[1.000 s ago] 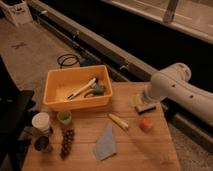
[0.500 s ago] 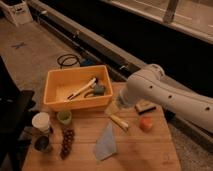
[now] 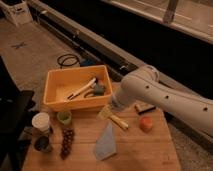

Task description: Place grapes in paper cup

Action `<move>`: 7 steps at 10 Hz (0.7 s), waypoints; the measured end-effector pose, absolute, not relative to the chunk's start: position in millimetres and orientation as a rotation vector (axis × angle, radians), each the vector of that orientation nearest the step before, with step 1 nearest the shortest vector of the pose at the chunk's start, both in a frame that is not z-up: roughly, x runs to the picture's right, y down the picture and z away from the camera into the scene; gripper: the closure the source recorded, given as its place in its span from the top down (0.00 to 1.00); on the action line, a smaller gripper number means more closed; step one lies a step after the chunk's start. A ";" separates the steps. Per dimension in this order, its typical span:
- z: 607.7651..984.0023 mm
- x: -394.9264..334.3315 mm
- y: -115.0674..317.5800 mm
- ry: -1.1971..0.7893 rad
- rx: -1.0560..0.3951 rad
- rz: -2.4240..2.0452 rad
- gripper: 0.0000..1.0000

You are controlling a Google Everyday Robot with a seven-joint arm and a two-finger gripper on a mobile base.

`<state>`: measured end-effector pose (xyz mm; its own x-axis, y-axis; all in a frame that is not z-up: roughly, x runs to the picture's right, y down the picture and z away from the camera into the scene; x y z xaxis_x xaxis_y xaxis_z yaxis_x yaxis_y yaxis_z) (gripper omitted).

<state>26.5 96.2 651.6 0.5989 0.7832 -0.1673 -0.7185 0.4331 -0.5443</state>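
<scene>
Grapes (image 3: 66, 142) in an elongated bunch of small dark purple-brown berries are seen lying on the pale wooden tabletop (image 3: 150, 152), near its front left corner. The white paper cup (image 3: 41, 121) with the wide round rim is stood upright just behind and to the left of the bunch, apart from it. A small green cup (image 3: 64, 117) is placed just right of the paper cup, and a dark metallic cup (image 3: 42, 144) is set in front of it, beside the bunch.

A yellow plastic bin (image 3: 60, 104) is positioned behind the cups; a white-handled brush (image 3: 82, 89) and a grey-blue item (image 3: 98, 90) are held inside it. A folded grey-blue cloth (image 3: 106, 142) is laid at the table's middle, with a yellowish elongated item (image 3: 119, 122) behind it and an orange round fruit (image 3: 146, 124) further right.

The white robot arm (image 3: 165, 97) is reached in from the right, and its gripper (image 3: 109, 111) is held high at the bin's front right corner, well apart from the bunch. Its jaws are spread wide and nothing is held between them.
</scene>
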 end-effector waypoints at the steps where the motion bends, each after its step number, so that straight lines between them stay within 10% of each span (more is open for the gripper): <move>1: 653.0 26.1 96.4 -0.114 -0.619 0.929 0.80; 7: 678.5 -87.4 120.4 -0.189 -0.684 0.758 0.80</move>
<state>-87.4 120.4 678.5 0.7212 0.6880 -0.0803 -0.5700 0.5236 -0.6332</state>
